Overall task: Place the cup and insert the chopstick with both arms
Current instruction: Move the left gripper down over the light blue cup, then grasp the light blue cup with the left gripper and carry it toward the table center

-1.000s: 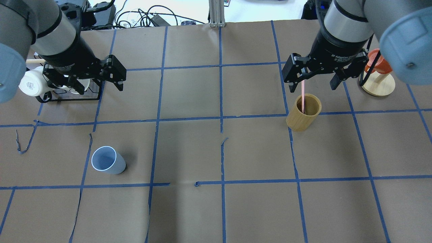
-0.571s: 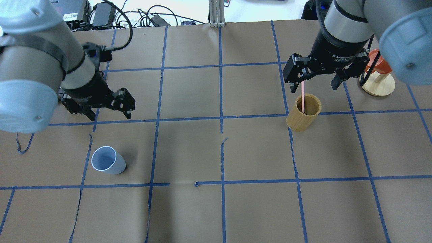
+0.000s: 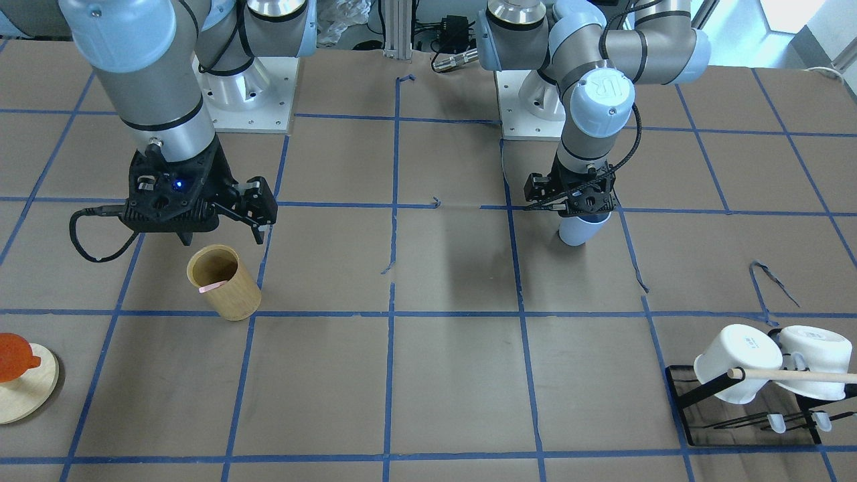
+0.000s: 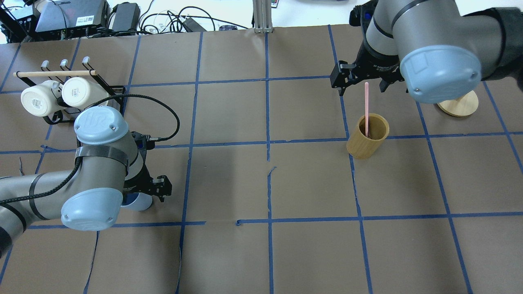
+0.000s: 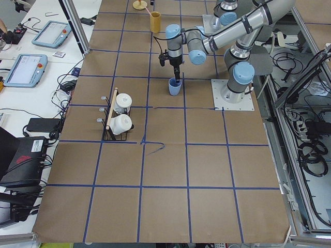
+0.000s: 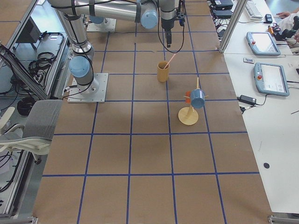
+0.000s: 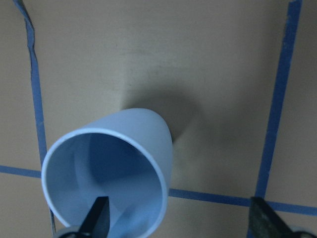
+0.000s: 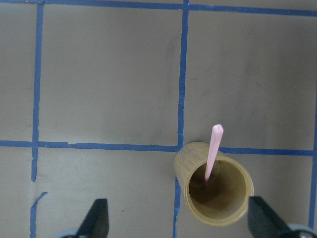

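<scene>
Near blue cup (image 3: 576, 231), arm cap (image 3: 600, 94) reads "UR".

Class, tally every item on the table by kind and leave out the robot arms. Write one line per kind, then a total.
Cups: 3 (light blue cup, orange cup, darker blue cup)
White mugs: 2
Bamboo holder: 1
Pink chopstick: 1
Mug rack: 1
Wooden stand: 1
Total: 9
</scene>
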Available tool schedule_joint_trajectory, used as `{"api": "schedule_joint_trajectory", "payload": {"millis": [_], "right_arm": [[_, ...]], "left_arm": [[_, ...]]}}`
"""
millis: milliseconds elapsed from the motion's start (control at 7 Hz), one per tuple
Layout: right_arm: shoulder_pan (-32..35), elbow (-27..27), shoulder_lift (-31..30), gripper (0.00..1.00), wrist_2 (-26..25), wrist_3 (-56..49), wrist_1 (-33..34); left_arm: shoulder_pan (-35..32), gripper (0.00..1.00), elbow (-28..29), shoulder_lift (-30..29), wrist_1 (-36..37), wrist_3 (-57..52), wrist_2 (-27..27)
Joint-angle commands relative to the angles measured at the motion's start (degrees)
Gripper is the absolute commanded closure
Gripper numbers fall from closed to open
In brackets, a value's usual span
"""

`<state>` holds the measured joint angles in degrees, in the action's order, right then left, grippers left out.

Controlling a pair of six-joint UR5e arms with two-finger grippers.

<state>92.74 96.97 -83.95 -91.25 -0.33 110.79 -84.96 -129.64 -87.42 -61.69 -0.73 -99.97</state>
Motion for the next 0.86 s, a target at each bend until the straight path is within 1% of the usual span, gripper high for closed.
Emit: {"api": "schedule_joint_trajectory", "payload": {"millis": [0,143,429,571,714], "right_arm": [[-1.06,3.12,1.41,0.00,0.11,-2.47,7.56],[-1.33,4.27,2.55,0.00,0.46,-4.22,11.78],[-3.42,4.72,3.79,0.00,0.64,-7.91,13.49],[-3.70,4.80,4.83,0.01,0.72,-7.93,15.06],[-3.70,4.80,5.02,0.08,0.90,-7.75,16.38]], "left_arm": [[0.41,0.91,-0.35,-0.55,0.26,-0.15,-0.14],[0.50,1.00,0.44,-0.90,0.52,-0.23,-0.40],[0.50,1.00,2.11,-1.26,0.61,0.38,-1.19],[0.50,1.00,4.20,-1.35,0.52,1.51,-1.28],[0.41,1.00,6.66,-1.87,0.00,4.92,-0.76]]}}
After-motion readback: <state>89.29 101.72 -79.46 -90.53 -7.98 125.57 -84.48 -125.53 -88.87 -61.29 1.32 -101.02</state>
